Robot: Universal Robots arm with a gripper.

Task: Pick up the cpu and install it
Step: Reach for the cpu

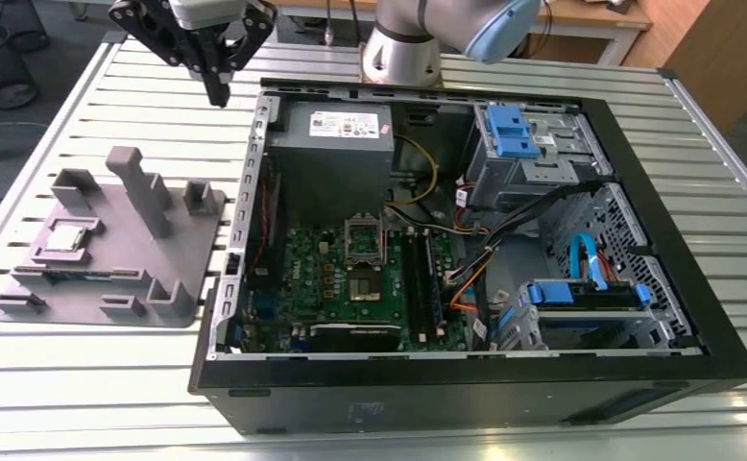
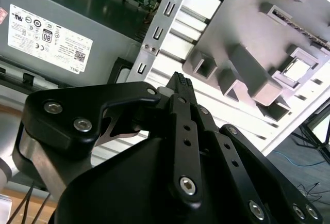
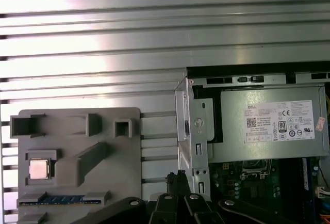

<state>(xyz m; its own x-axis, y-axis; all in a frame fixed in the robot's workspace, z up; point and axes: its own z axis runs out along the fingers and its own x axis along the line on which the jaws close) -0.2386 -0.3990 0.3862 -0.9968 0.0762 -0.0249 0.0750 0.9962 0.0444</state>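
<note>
The cpu (image 1: 66, 238) is a small silver square lying flat in a recess of the grey plastic holder (image 1: 175, 254), on the exterior view's left. Both wrist views show the cpu (image 2: 298, 70) (image 3: 38, 169) lying free in its pocket. My gripper (image 1: 220, 93) hangs high over the slatted table, beyond the holder and beside the far corner of the computer case. Its fingers are shut with nothing between them, and their black tips (image 2: 180, 81) (image 3: 178, 178) point down. The motherboard socket (image 1: 363, 242) (image 3: 252, 175) sits with its metal frame inside the case.
The open black computer case (image 1: 681, 125) holds a grey power supply (image 1: 335, 125), blue drive bays (image 1: 515, 134) and loose cables (image 1: 476, 259). Tall posts (image 1: 136, 187) rise from the holder, which also carries a blue-edged memory stick (image 3: 59, 200). A bin (image 1: 2, 58) stands off the table.
</note>
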